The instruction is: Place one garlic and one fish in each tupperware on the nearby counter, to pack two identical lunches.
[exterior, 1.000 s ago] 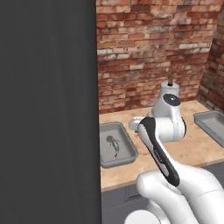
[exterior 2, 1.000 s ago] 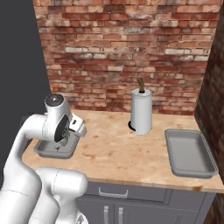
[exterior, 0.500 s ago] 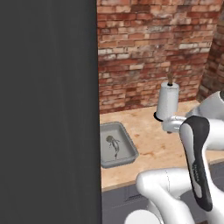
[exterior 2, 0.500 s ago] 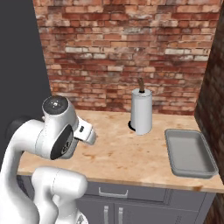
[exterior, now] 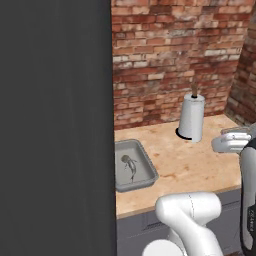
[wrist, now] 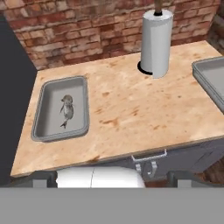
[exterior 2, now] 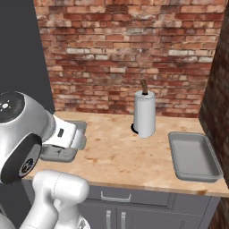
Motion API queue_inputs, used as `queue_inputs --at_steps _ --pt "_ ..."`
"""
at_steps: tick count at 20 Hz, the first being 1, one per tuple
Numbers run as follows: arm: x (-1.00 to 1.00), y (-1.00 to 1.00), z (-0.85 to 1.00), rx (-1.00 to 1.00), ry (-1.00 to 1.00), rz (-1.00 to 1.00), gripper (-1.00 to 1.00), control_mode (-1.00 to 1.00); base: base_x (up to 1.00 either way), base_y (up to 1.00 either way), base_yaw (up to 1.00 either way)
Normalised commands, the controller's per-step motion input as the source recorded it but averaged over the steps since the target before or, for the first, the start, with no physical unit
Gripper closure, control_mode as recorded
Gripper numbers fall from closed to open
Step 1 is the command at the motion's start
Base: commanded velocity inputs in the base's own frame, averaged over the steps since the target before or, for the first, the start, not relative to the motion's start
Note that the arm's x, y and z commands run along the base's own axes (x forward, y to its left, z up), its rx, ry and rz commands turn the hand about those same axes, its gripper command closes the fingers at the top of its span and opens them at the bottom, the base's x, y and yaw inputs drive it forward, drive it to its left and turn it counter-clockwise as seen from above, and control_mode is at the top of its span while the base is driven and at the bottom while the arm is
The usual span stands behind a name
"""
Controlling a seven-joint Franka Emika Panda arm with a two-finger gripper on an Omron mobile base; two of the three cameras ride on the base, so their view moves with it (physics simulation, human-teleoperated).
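a small silver-grey fish (wrist: 66,111) with a darker back lies inside the left tub (wrist: 39,122), a shallow grey rectangular tray with rounded corners and a thick raised rim. in the hand view the fish's rounder head end points toward the brick wall (wrist: 78,26) and its thin tail points toward the front edge of the counter (wrist: 131,113), so its long axis runs along the tub's length, with a slight bend in the body. it sits about the middle of the tub, apart from the rim on every side. the left base view shows the same fish (exterior: 130,166) in the same tub (exterior: 148,176), just beside a dark panel (exterior: 55,125) that hides the tub's left edge.

the second tub (exterior 2: 195,175) sits at the right end of the light wood-grain counter, well apart from the first, its long axis also running front to back. between the two, nearer the wall, a white paper towel roll (exterior 2: 145,114) stands upright on a dark base.

the gripper (wrist: 111,178) sits off the counter's front edge, above the dark cabinet fronts, its jaws spread wide with nothing between them; the two dark fingertips (wrist: 43,178) show far apart at the bottom of the hand view.
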Motion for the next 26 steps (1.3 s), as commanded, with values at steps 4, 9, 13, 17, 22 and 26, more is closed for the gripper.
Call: queue_inputs --at_steps 4,9,13,17,22,26 --pt "-0.79 0.10 0.62 -0.17 -0.21 0.00 -1.00 -1.00 0.00 0.00 0.00" --pt "-0.20 0.01 0.44 -0.10 -0.05 0.00 -1.00 -1.00 0.00 0.00 0.00" --pt "0.00 0.00 0.00 0.00 0.00 0.00 -1.00 1.00 0.28 -0.16 0.04" --pt "0.00 0.00 0.00 0.00 0.00 0.00 -1.00 1.00 -0.12 -0.23 0.09" --pt "0.00 0.00 0.00 0.00 0.00 0.00 -1.00 1.00 -0.86 -0.43 0.14" --pt "0.00 0.00 0.00 0.00 0.00 0.00 -1.00 1.00 -1.00 -0.66 0.12"
